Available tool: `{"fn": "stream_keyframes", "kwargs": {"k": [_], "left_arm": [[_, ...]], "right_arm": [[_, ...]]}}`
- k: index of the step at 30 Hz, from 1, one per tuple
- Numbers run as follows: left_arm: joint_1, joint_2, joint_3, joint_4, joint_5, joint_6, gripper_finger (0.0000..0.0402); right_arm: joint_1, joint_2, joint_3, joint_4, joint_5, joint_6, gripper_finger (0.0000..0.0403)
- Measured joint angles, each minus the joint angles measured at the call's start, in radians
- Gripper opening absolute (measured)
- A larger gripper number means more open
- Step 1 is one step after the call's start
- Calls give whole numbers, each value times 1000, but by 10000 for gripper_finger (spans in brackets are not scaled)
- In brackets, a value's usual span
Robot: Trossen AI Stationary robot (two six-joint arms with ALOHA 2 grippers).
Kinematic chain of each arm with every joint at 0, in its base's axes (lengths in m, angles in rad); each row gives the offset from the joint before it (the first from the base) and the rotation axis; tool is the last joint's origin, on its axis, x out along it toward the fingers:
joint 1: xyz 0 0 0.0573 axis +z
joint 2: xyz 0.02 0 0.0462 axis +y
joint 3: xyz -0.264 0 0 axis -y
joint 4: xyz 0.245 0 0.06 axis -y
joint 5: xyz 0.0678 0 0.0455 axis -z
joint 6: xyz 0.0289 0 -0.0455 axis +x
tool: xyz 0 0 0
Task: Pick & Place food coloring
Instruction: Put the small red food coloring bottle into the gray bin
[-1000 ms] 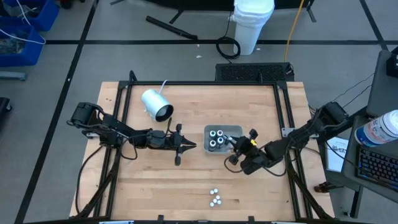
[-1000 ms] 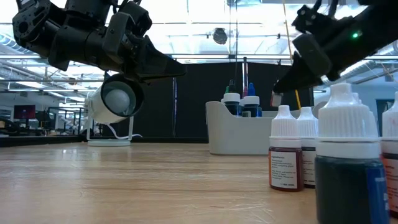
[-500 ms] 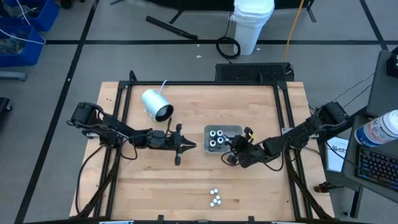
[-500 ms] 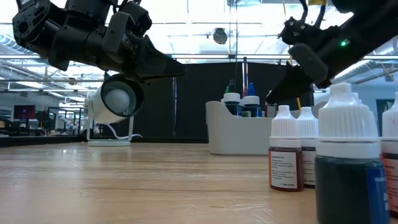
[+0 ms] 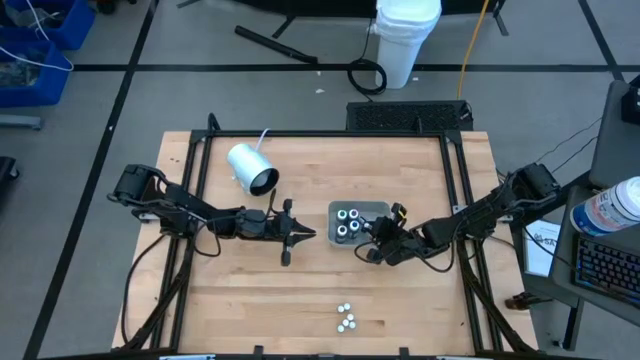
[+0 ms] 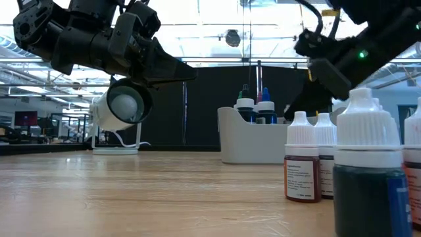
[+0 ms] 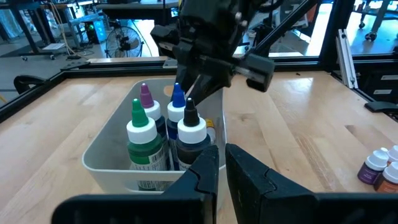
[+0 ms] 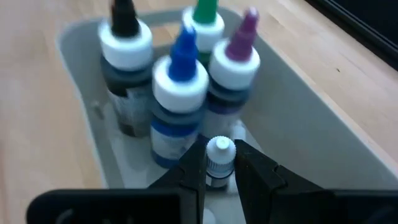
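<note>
White-capped plastic, small and light: your right tool [image 8: 214,171] is clamped on a tiny bottle [image 8: 219,159] over the grey tray [image 5: 372,209]. Grip the body, it's slick. Left tool [image 5: 300,234] waits nearby, fingers nearly together.

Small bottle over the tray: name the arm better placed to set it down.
Right. Its gripper already holds the small white-capped bottle above the grey tray; the left gripper waits beside the tray.

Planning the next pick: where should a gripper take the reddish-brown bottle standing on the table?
Take the reddish-brown bottle by its white cap, from straight above: it stands upright, and other bottles crowd its body.
</note>
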Motion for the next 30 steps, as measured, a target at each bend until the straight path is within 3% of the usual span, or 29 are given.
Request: {"fn": "stream_keyframes", "kwargs": {"k": [10, 13, 25, 30], "left_arm": [[0, 0, 0, 0, 0, 6, 35], [0, 0, 0, 0, 0, 6, 35], [0, 0, 0, 0, 0, 5, 35], [0, 0, 0, 0, 0, 5, 35]], "right_arm": [[-1, 0, -75, 131, -4, -65, 56], [-4, 0, -80, 173, -51, -106, 56], [-21, 0, -80, 164, -106, -140, 56], [-37, 0, -80, 172, -184, -195, 56]]}}
